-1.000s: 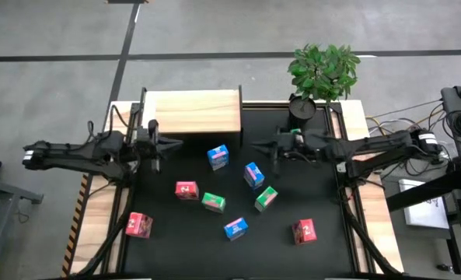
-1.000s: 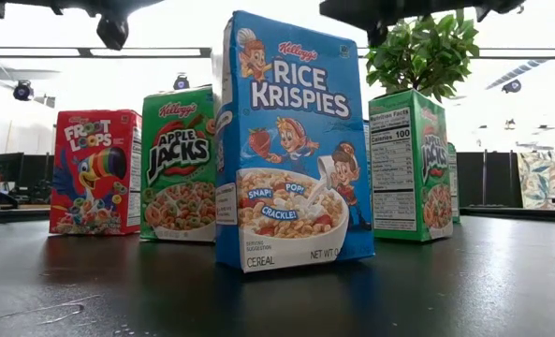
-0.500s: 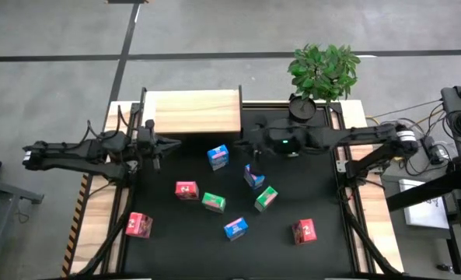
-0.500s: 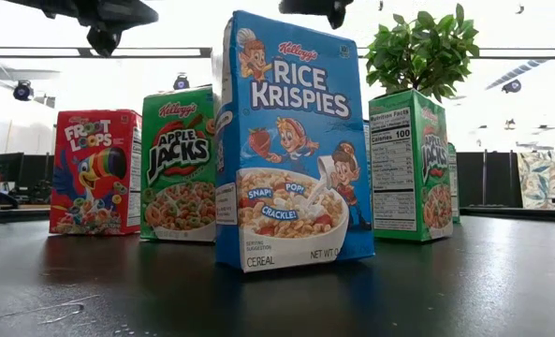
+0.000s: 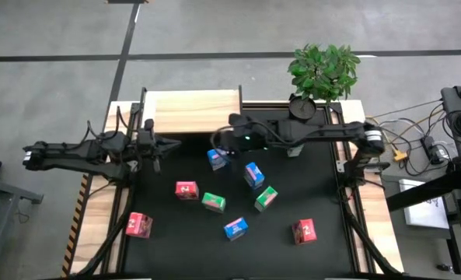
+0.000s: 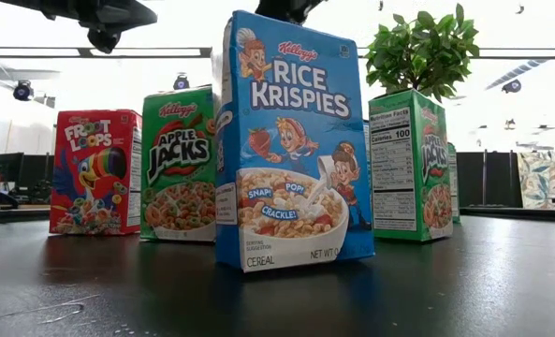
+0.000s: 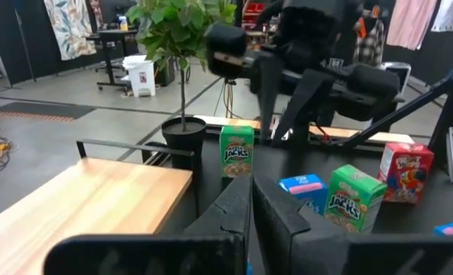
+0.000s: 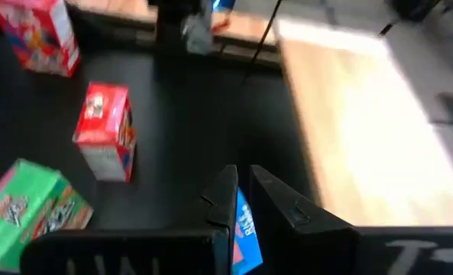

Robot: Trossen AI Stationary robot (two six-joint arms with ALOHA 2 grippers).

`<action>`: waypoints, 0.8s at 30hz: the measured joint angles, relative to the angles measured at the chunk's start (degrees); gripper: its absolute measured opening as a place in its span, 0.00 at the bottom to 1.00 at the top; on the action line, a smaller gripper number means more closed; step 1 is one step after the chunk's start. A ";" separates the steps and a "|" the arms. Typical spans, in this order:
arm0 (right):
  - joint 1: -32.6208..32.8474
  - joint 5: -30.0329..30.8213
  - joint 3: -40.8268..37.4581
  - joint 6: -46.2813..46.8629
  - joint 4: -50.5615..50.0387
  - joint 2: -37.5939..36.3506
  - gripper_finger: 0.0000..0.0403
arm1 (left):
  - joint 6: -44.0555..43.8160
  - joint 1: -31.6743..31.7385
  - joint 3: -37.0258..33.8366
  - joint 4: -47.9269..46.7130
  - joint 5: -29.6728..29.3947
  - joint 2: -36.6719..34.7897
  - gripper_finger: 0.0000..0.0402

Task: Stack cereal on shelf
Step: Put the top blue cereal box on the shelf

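Several small cereal boxes stand on the black mat. A blue box (image 5: 218,157) stands nearest the pale wooden shelf (image 5: 191,111). Another blue box (image 5: 253,174), red (image 5: 186,190), green (image 5: 213,202) and green (image 5: 266,198) boxes stand mid-mat. A blue box (image 5: 235,228) and two red ones (image 5: 139,225) (image 5: 304,230) stand near the front. My right gripper (image 5: 218,143) is shut and hangs over the far blue box, which shows past its fingers (image 8: 246,228). My left gripper (image 5: 166,142) is shut and empty at the mat's left, beside the shelf's front edge.
A potted plant (image 5: 323,74) stands at the table's far right, behind my right arm, which reaches across the mat's far part. In the low view a blue box (image 6: 291,140) stands nearest, with green (image 6: 179,164) and red (image 6: 94,171) boxes behind it.
My right gripper has gone toward the table's left edge along the far part of the mat, from near the plant pot to above the blue box by the shelf. The boxes have stayed where they were.
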 joint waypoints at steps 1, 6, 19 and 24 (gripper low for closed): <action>-0.53 -1.66 1.53 0.00 -1.59 1.37 0.07 | 0.12 0.00 -0.18 -0.05 0.00 0.00 0.00; -2.99 -6.04 8.77 -1.71 -7.72 7.13 0.07 | 1.38 0.00 -0.23 0.54 -0.02 -0.29 0.00; -4.55 -6.16 23.25 -7.99 -21.89 19.29 0.19 | 2.73 0.00 -0.23 1.55 0.00 -1.34 0.00; -4.58 -5.98 25.61 -9.99 -25.06 21.96 0.36 | 2.73 -0.02 -0.23 1.52 0.00 -1.33 0.00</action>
